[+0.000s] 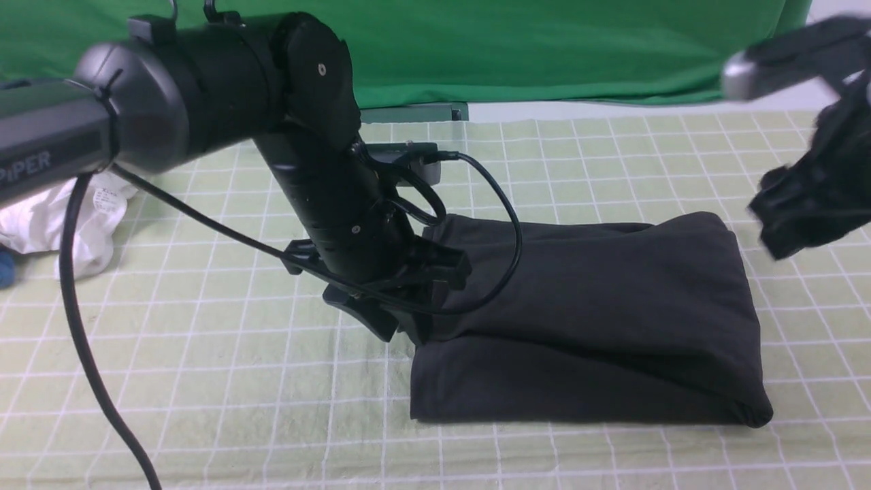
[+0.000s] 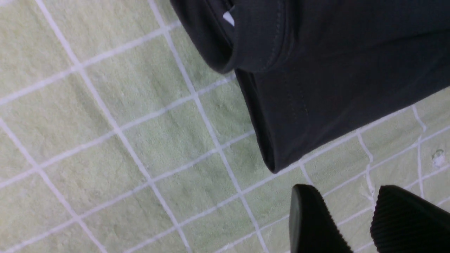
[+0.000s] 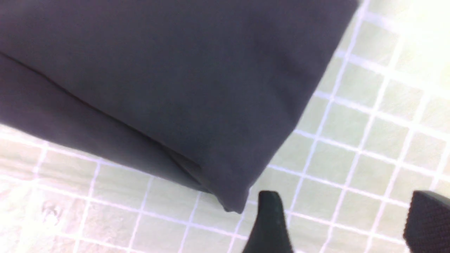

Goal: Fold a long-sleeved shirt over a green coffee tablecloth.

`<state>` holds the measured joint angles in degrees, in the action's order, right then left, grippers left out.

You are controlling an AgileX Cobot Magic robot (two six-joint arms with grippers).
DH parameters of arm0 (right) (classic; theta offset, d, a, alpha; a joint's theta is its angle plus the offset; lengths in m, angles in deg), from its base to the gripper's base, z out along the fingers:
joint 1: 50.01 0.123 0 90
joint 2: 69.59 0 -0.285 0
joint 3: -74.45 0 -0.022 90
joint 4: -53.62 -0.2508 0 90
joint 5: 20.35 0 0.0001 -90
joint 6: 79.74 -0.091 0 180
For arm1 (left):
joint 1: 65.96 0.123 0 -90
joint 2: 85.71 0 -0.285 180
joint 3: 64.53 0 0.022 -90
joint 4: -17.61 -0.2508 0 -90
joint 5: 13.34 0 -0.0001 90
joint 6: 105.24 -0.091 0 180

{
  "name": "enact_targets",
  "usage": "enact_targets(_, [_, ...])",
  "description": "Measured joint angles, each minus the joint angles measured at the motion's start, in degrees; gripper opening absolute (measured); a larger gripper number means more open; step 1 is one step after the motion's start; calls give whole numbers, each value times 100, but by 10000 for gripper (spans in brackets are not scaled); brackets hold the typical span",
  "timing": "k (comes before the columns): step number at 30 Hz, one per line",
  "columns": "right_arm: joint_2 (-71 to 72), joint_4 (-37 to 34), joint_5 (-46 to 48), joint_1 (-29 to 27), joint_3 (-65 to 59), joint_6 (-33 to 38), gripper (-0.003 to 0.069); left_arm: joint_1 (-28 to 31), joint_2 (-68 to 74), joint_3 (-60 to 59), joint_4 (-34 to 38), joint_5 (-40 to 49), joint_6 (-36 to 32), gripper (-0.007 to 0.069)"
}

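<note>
The black long-sleeved shirt lies folded into a thick rectangle on the pale green coffee tablecloth with its white grid. My left gripper hangs low at the shirt's left edge. In the left wrist view, the left gripper is open, with bare cloth between its fingers and a shirt corner just beyond the tips. My right gripper is raised off the shirt's far right corner and blurred. Seen from its own wrist, the right gripper is wide open and empty, beside a corner of the shirt.
A crumpled white garment with a label lies at the far left of the cloth. A plain deep-green backdrop hangs behind the table. A black cable trails from the left arm down across the front left.
</note>
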<state>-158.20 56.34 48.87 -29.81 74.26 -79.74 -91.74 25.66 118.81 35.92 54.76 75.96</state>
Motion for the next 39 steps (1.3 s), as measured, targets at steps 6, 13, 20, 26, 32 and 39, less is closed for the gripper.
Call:
enact_targets(6, [1574,6,21,0,0,182,339,0,-129,294,-26,74,145,263])
enact_targets(13, [3096,51,27,0,0,215,24,0,-441,880,-37,90,158,263])
enact_targets(20, [4605,71,0,0,-162,218,6,0,-624,950,-26,-237,161,263])
enact_targets(26, [5778,83,-983,0,-1527,218,3,0,-624,950,-31,-371,161,263])
enact_targets(32, [6335,-10,-3103,0,-3500,204,2,0,-624,950,-31,-446,161,263])
enact_targets(39, [6342,-343,-6080,0,-5160,199,2,0,-624,950,-31,-490,161,221])
